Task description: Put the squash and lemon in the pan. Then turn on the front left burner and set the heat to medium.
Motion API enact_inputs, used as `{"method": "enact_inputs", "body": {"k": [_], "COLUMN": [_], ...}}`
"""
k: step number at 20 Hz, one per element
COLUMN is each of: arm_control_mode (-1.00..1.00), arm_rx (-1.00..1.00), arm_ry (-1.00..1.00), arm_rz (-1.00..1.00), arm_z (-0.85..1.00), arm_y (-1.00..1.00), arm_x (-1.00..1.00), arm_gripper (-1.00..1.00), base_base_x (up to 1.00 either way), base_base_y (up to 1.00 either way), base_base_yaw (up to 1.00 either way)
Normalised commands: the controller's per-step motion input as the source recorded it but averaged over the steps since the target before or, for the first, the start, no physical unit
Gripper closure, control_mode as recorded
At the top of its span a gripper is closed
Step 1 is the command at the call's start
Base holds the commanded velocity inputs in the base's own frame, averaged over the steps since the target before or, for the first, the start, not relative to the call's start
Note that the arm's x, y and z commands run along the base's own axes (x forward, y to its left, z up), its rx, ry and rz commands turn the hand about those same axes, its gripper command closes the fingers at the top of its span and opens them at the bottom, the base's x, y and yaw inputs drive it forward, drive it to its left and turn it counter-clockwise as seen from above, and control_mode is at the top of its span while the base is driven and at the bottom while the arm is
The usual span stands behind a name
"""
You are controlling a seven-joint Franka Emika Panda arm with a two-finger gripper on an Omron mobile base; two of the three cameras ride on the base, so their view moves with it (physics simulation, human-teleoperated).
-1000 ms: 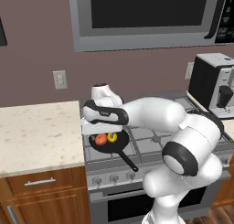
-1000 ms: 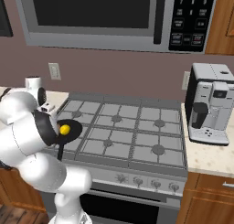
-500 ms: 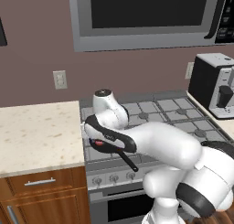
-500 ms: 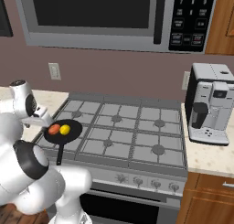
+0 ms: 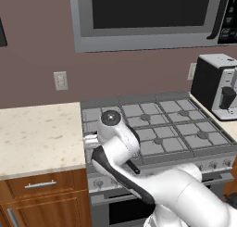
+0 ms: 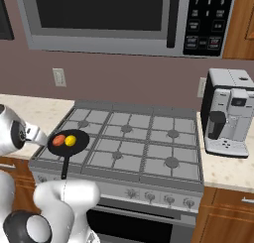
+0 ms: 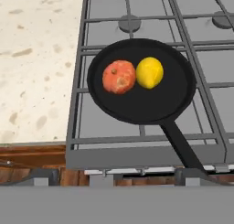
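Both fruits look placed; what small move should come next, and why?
Probably lower the open hand toward the knobs along the stove's front edge. The squash and lemon already lie side by side in the pan on the front left burner, so only the heat is left.

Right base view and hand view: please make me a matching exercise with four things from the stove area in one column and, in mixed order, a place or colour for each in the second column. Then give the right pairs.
Column one:
1. squash
2. lemon
3. pan
4. coffee machine

Column two:
A. black, on the front left burner, handle pointing toward the stove's front edge
B. on the counter right of the stove
C. bright yellow, lying in the pan
D. orange-red, lying in the pan beside the yellow fruit

Right pairs: 1-D, 2-C, 3-A, 4-B.
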Motion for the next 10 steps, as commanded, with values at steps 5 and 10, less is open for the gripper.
{"method": "enact_inputs", "body": {"k": [5,10], "arm_control_mode": [-1.0,-1.0], "arm_rx": [0.0,0.0], "arm_ry": [-0.35,-0.27], "arm_rz": [0.0,0.0], "arm_z": [0.02,0.06], "arm_y": [0.11,0.2], "arm_x": [-0.41,-0.46], "arm_gripper": [-1.0,-1.0], "base_base_x": [0.0,0.0], "base_base_y": [0.0,0.0], "base_base_yaw": [0.0,0.0]}}
